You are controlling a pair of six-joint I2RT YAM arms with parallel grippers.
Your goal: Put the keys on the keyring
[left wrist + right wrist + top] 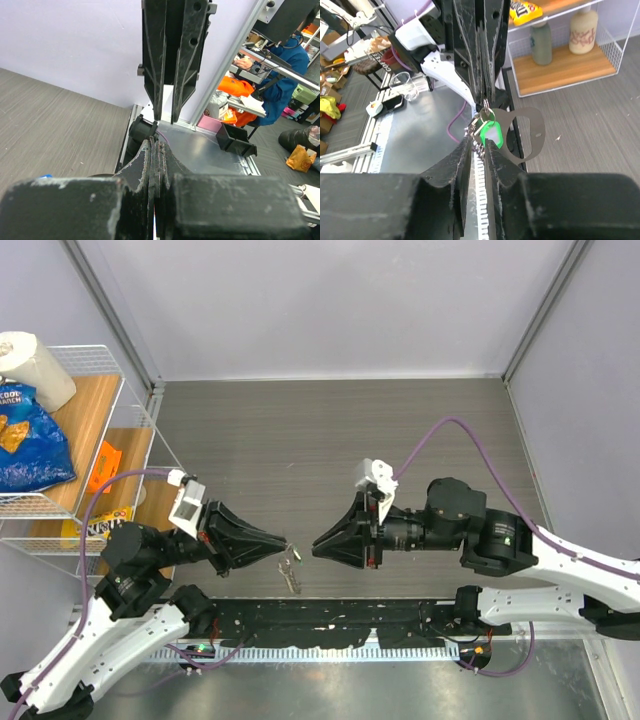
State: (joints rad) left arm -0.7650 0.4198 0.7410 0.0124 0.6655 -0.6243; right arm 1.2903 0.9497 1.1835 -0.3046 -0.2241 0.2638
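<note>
Top view: at 9 o'clock a wire shelf holds a blue chip bag, a paper roll, an orange pack and a yellow candy bag. Over the surface, the left gripper and right gripper meet tip to tip. The keyring hangs from the left tip, its long axis running toward 6 o'clock.

Left wrist view: the left jaws are pressed together. The right jaws, pointing in from 12 o'clock, stand a narrow slit apart.

Right wrist view: the left jaws are clamped on the top of the keyring. The green key hangs toward 6 o'clock, just ahead of the slightly parted right jaws. The grey strap loops out toward 3 o'clock. At 1 o'clock the shelf holds two bottles.
</note>
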